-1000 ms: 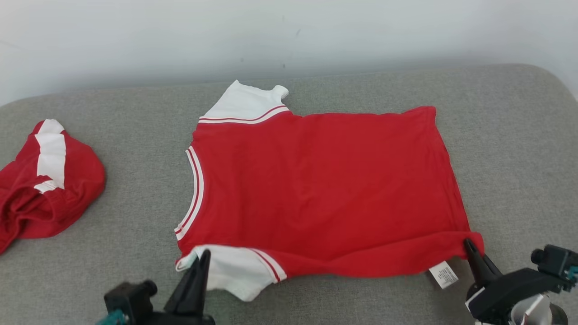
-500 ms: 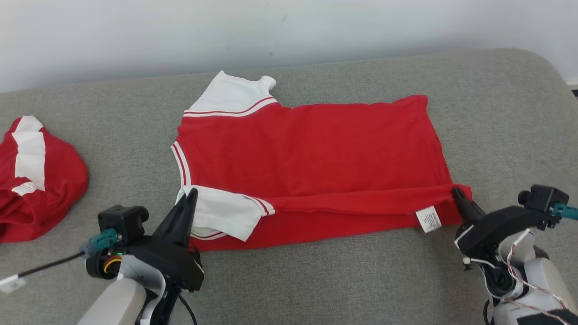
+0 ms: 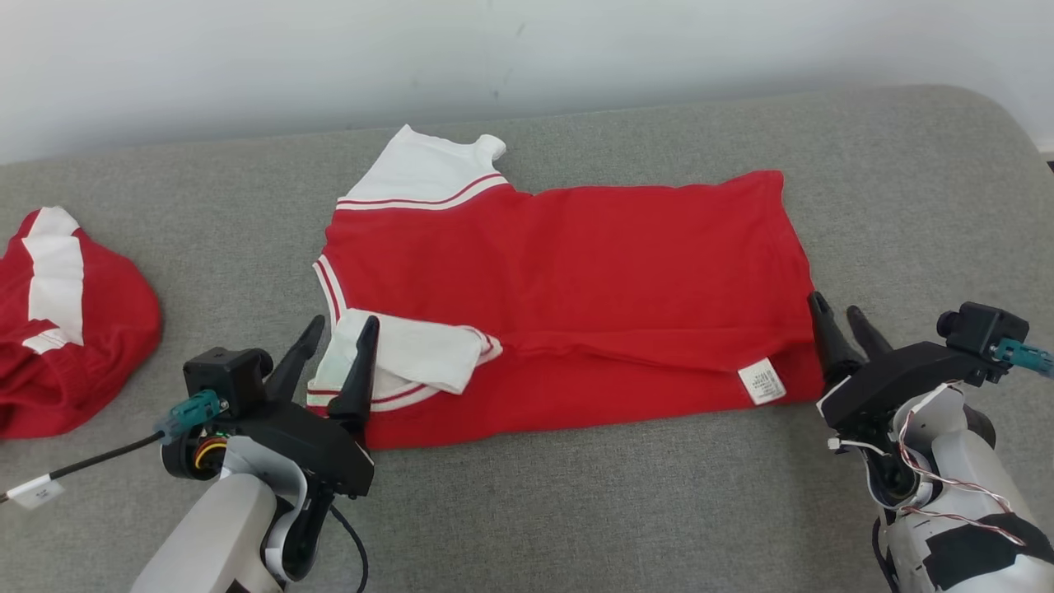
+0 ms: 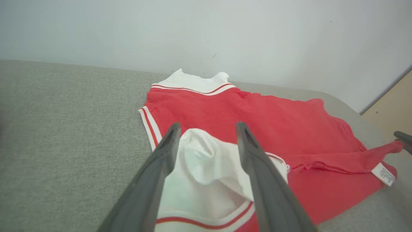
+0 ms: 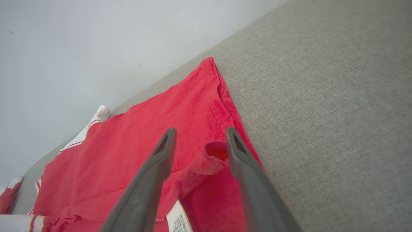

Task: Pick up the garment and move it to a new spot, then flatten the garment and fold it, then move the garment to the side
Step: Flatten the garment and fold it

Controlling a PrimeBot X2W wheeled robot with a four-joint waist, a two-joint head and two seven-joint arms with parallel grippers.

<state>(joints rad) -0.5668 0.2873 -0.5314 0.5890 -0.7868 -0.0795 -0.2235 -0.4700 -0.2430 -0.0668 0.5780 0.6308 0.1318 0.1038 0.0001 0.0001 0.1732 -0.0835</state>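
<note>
- Red shirt (image 3: 576, 272) lies spread near the middle of the grey cushion (image 3: 576, 511), collar toward the robot's left and hem toward its right.
- Its near long edge is turned over onto the body in a strip.
- A white label (image 3: 761, 381) shows on that strip, close to the hem.
- The near sleeve (image 3: 412, 350), white with red stripes, lies bunched on the red cloth.
- The far sleeve (image 3: 428, 173) lies flat toward the wall (image 3: 494, 49).
- The left gripper (image 3: 344, 323) stands at the near sleeve with its fingers spread. In the left wrist view a white fold rises between them, unpinched.
- The right gripper (image 3: 833, 304) stands at the hem's near corner, fingers likewise apart. In the right wrist view a puckered red corner stands between them, against one finger.
- A second red-and-white garment (image 3: 74, 329) lies crumpled at the cushion's left, well apart from the shirt.
</note>
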